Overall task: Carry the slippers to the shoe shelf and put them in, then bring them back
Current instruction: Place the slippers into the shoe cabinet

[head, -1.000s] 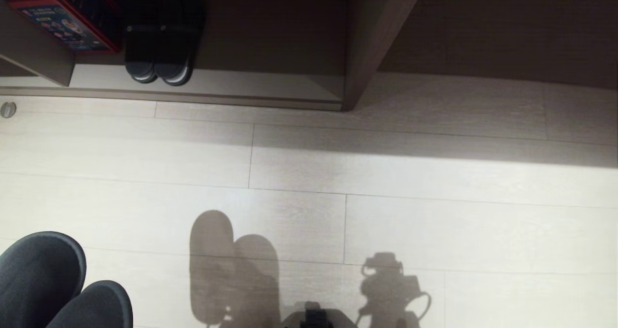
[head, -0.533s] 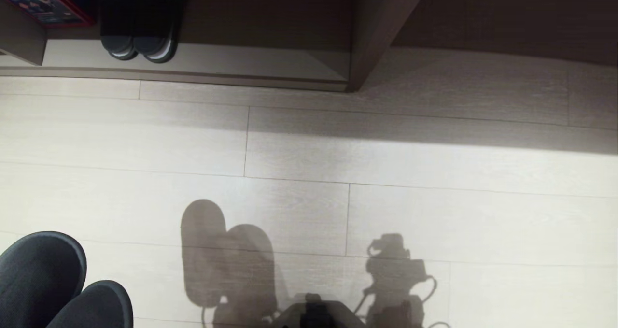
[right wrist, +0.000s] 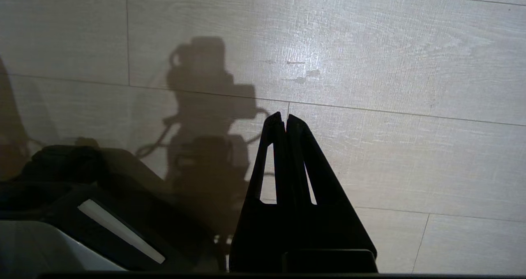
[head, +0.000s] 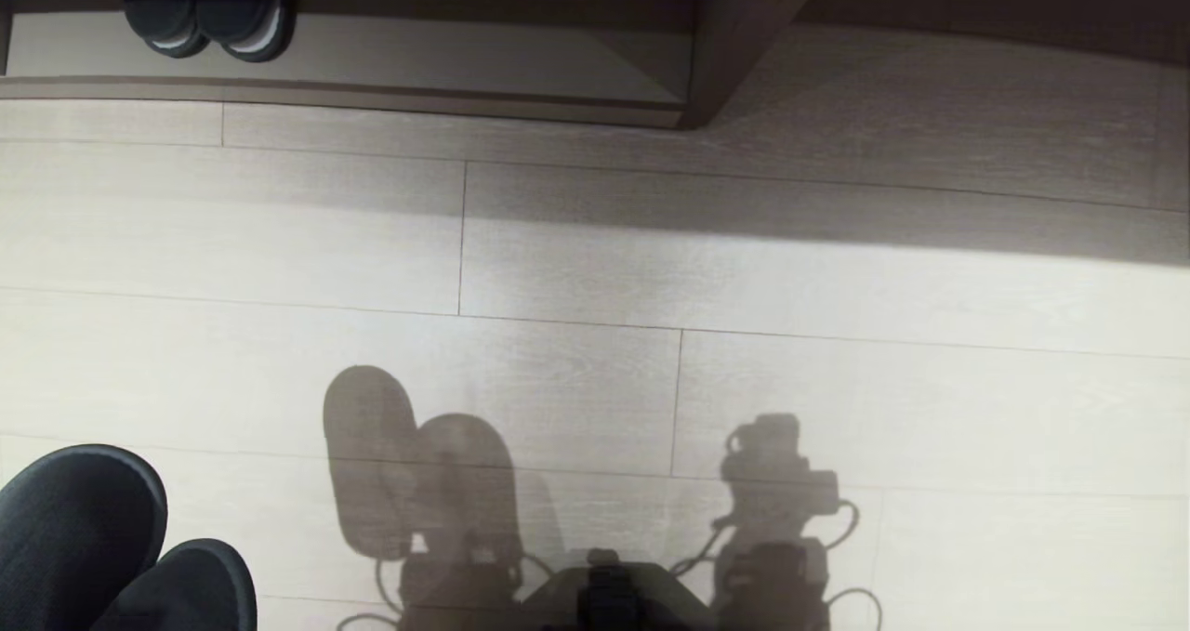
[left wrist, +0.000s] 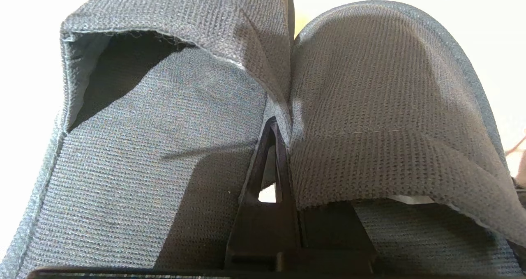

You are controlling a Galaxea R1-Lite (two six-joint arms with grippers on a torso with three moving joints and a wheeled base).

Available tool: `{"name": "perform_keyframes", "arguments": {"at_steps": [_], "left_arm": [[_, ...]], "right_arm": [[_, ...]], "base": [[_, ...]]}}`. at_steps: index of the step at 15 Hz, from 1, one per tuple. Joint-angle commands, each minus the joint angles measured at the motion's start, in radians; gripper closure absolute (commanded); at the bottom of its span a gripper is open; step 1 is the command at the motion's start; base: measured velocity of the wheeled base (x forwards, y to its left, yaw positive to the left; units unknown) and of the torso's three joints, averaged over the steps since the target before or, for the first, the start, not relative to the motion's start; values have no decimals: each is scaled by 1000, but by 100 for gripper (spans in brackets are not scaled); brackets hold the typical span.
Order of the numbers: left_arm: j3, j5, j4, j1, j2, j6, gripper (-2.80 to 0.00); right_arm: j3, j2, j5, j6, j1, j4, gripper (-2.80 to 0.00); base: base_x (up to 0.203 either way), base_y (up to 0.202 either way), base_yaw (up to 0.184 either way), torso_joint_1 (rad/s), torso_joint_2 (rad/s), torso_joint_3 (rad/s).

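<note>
Together, my left gripper (left wrist: 274, 125) pinches both soft grey-blue fabric slippers (left wrist: 370, 106); my right gripper (right wrist: 285, 121) hangs clenched, empty, above pale wood-plank floor (right wrist: 390, 65).

Bright floor, dark cubby, hard shadows.

You get strong light from behind the robot: the pale plank floor (head: 837, 399) glows almost white, and crisp shadows of both arms and the slippers (head: 84, 538) fall ahead of the base. The shoe shelf (head: 418, 55) sits in deep shade, the black slides (head: 204, 18) barely readable. In the left wrist view the background burns out white while the knit stays sharp. The right gripper (right wrist: 285, 121) shows as pure silhouette against the floor's sheen.
</note>
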Motion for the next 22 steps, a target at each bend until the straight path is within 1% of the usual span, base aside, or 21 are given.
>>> {"name": "perform_keyframes", "arguments": {"at_steps": [1,10,13,18,22], "left_arm": [[2,0,0,-1,-1,0,0],[1,0,0,1,-1,0,0],[2,0,0,-1,-1,1,0],[2,0,0,-1,-1,3,0],[0,-1,0,-1,-1,14,0]], "right_arm": [[0,0,0,0,0,0,0],[0,0,0,0,0,0,0],[0,0,0,0,1,0,0],[0,0,1,0,0,0,0],[0,0,1,-1,0,0,0]], "base": [[0,0,0,2,2,-191],[0,0,0,4,2,-183],[0,0,0,0,2,-26],[159,0,-2,0,3,-4],[0,0,0,0,0,0]]}}
